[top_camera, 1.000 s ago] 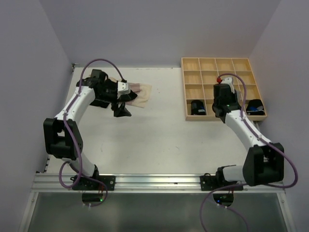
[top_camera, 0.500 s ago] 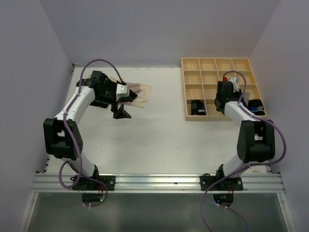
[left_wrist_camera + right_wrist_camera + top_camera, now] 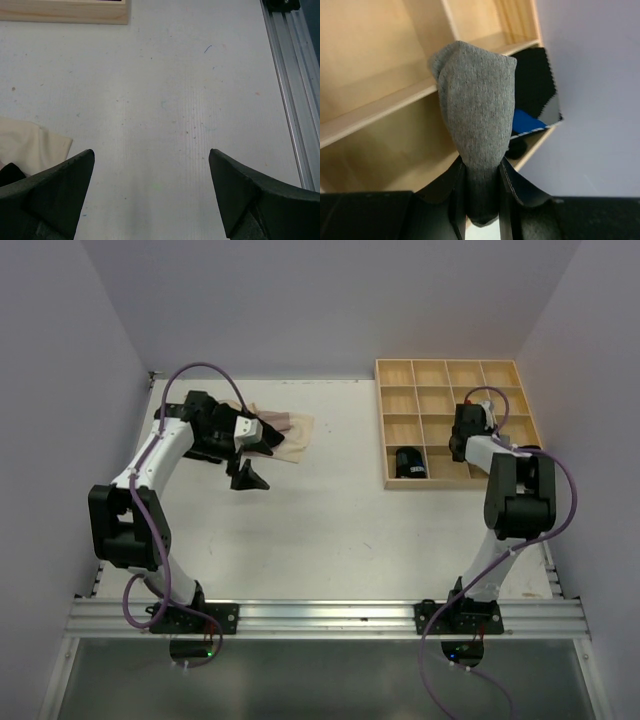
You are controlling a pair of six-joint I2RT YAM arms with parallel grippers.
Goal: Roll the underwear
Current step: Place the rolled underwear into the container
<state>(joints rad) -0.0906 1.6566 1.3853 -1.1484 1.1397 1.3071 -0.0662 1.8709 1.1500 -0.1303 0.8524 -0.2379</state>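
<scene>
My right gripper is shut on a rolled grey underwear and holds it over the light wooden tray, near its right side. In the top view the right gripper hides the grey roll. A pile of underwear, pale beige with a black piece, lies at the back left of the table. My left gripper is open and empty just in front of the pile. In the left wrist view the left gripper is above bare table, with beige cloth at its left finger.
A black roll sits in a front-row compartment of the tray. A black and blue roll sits in a compartment by the right wall. The tray's edge and the metal rail show in the left wrist view.
My right gripper has come down toward the tray with the grey roll, the arm folding in. My left gripper has barely moved, still open.
</scene>
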